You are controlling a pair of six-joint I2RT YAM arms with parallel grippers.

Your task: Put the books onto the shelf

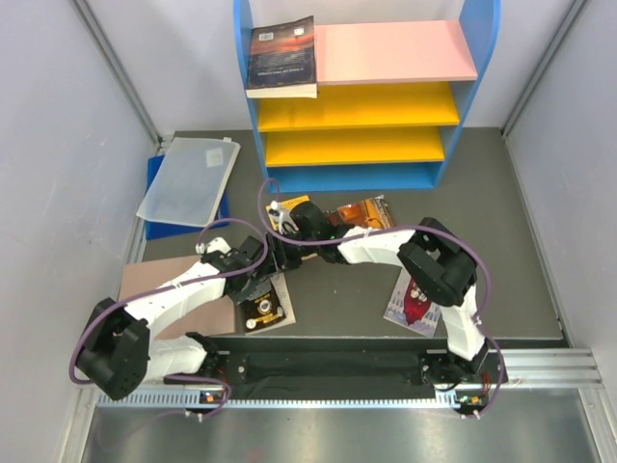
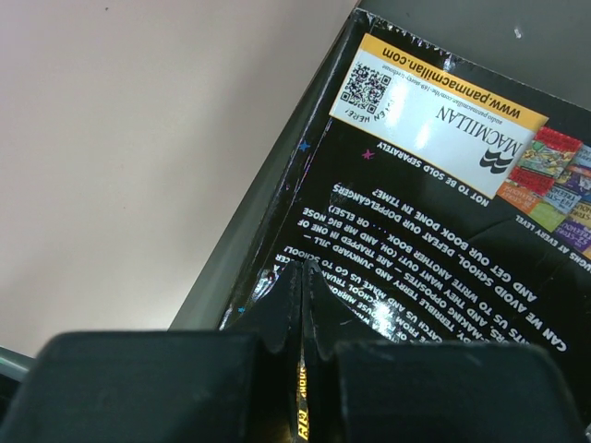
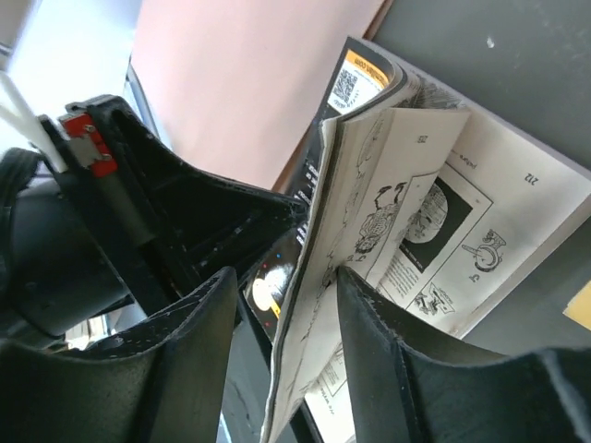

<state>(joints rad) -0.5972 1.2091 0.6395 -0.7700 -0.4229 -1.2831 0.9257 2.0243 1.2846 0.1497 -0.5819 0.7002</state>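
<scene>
A black book with a gold emblem (image 1: 263, 309) lies half lifted and fanned open at the near middle of the table. My left gripper (image 2: 303, 268) is shut, empty, against the outside of its cover, whose black back (image 2: 434, 231) carries white print. My right gripper (image 3: 284, 277) stands open around the same book's cover and loose pages (image 3: 406, 221), the right finger (image 3: 369, 332) against the paper. From above, both grippers (image 1: 262, 273) (image 1: 282, 253) meet over this book. A dark sunset book (image 1: 282, 56) lies on the shelf's pink top board (image 1: 395, 50).
An orange-brown book (image 1: 364, 212) and a yellow book (image 1: 292, 204) lie before the shelf, partly under my right arm. A pale book with a red figure (image 1: 415, 301) lies near right. A brown cardboard sheet (image 1: 145, 280) and plastic folder (image 1: 188, 178) sit left.
</scene>
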